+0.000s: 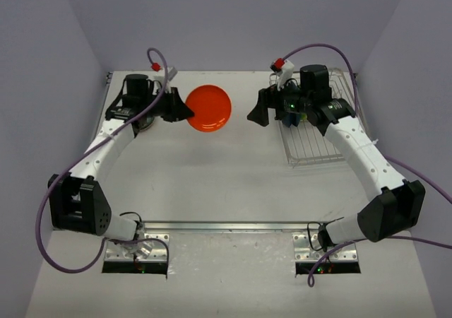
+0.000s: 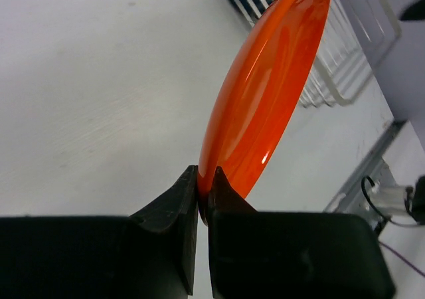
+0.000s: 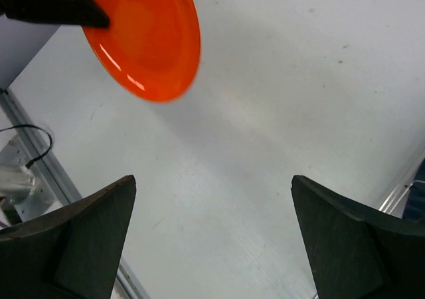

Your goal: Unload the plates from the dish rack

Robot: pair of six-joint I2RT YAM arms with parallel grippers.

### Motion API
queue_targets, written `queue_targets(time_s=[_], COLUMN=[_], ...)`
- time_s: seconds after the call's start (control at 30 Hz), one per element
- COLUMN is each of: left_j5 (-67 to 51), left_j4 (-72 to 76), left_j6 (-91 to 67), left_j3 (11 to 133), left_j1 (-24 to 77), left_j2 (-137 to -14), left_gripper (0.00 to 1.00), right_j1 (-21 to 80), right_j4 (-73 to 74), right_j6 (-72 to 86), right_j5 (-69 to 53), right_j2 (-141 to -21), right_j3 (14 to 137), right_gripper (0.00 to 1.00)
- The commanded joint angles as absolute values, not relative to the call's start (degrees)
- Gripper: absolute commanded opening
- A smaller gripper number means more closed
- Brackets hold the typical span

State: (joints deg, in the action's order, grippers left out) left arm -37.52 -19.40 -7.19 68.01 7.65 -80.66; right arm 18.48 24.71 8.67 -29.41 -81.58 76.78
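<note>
We list one round orange plate point(image 1: 209, 109), rim pinched in the left gripper's point(image 2: 202, 191) closed jaws over the white tabletop point(image 1: 212, 184); the right gripper's point(image 3: 212, 179) jaws gape wide, empty.

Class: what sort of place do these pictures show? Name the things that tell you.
Probably a robotics test cell, not a kitchen: two white-and-black robot arms bolted to a plain white table, bare lilac walls around it, and a silver wire dish rack and round orange plate as props.
</note>
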Motion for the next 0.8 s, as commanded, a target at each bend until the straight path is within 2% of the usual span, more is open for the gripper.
queue_targets(time_s=[0.0,0.13,0.27,0.6,0.77], left_j5=[-44.7,-45.9,-42.8,-36.7,-36.6], left_j4=[-21.2,-24.4,-28.1,-30.1,-31.3], left_j6=[-9.4,-8.9,-7.9,-7.5,-6.7], left_j3=[70.1,74.9,82.8,94.6,96.5], left_j1=[-7.2,-19.5,-26.1,-30.9,-30.8], left_j2=[-86.4,-94.6,-102.6,-117.1,-121.1], left_gripper=[0.00,0.00,0.00,0.00,0.05], right_j1=[15.6,11.7,8.6,7.8,7.7], right_j4=[24.7,25.8,26.5,27.4,28.1], right_j6=[10.2,11.4,12.1,11.1,10.5], right_j5=[-21.0,-22.6,-24.8,-25.5,-25.9], right_j2=[-80.8,-81.4,-82.0,-82.2,-82.8], right_j3=[75.0,73.7,73.0,72.1,72.8], right_gripper=[0.99,0.99,0.99,0.99,0.99])
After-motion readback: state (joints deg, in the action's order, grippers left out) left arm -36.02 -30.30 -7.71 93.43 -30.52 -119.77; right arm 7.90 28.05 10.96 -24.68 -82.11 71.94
